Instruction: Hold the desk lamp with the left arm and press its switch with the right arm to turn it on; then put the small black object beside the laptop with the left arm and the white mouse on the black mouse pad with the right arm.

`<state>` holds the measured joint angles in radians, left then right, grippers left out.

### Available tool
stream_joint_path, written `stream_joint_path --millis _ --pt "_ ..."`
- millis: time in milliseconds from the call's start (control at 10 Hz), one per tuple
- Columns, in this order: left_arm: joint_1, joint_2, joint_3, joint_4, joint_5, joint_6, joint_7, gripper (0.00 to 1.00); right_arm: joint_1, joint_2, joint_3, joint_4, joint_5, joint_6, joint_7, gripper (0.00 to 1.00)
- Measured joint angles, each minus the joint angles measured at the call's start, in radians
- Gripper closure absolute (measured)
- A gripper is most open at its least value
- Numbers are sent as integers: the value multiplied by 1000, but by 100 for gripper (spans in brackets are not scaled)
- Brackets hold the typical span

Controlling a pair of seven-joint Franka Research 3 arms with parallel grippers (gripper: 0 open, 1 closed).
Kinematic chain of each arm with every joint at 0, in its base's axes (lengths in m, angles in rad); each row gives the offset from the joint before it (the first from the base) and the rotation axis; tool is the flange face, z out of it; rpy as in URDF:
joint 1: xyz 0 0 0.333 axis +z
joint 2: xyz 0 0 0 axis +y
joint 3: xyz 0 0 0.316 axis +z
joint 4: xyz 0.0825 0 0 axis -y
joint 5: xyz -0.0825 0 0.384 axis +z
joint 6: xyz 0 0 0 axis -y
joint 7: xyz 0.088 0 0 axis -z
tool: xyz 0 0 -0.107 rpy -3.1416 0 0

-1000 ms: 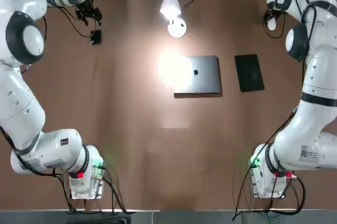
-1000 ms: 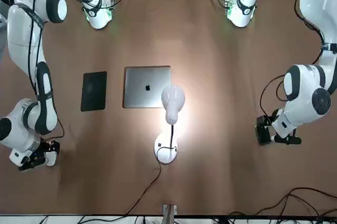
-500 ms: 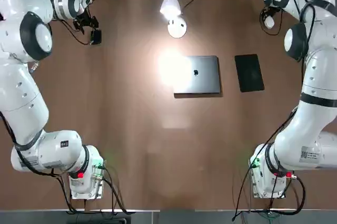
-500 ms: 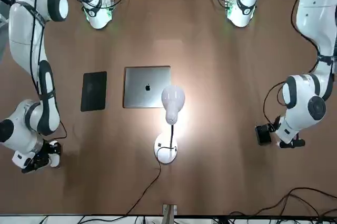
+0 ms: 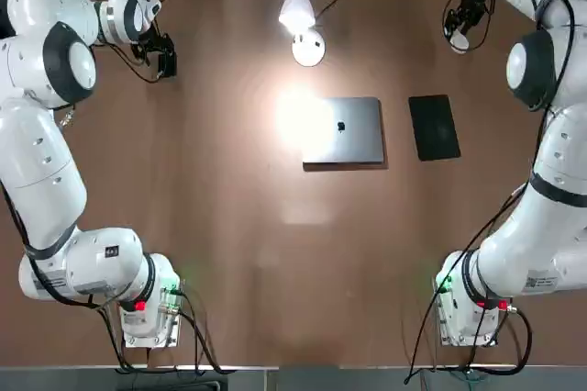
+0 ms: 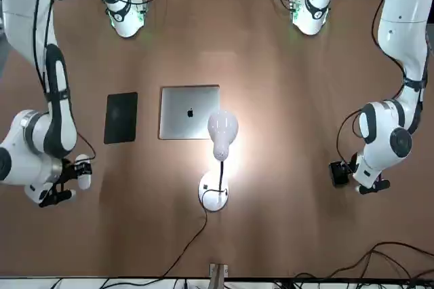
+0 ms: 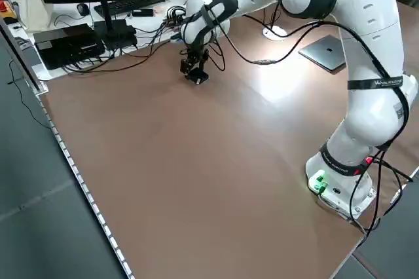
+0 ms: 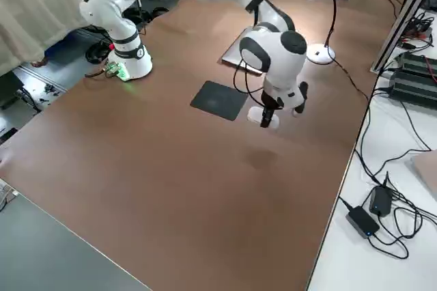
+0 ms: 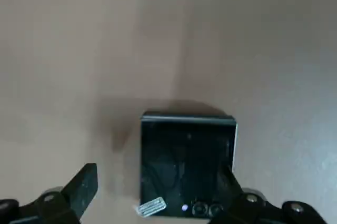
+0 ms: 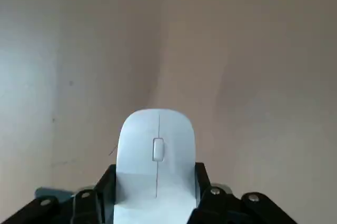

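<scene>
On the brown worktop (image 5: 275, 272), a lit white lamp (image 5: 297, 10) stands by the middle of the far edge. The robot's left gripper (image 9: 159, 172), on the left part of the worktop toward the far edge, holds its 2 fingers wide; the black block (image 9: 181, 155) sits between them, ungripped, nearer 1 finger, with a visible gap to the other. The right gripper (image 10: 155, 171), on the right part of the worktop and also toward the far edge, grips the white mouse (image 10: 155, 182) by its sides, its 2 fingers closed on the shell. The mouse is on the far-edge side of the black pad (image 5: 434, 128) and off it. The laptop (image 5: 358, 139) lies flat between the pad and the left arm, nearer the pad, with the lamp between it and the far edge.
</scene>
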<state>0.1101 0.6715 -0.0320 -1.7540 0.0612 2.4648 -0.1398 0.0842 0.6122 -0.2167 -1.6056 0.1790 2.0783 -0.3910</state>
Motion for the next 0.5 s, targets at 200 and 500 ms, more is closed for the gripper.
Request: stream_joint_path --millis 200,500 --pt "-2 10 0 6 -11 12 -2 0 47 -143 1 -299 0 170 56 39" --pt "-3 21 0 12 -11 13 -2 0 71 -280 2 -646 0 408 79 39"
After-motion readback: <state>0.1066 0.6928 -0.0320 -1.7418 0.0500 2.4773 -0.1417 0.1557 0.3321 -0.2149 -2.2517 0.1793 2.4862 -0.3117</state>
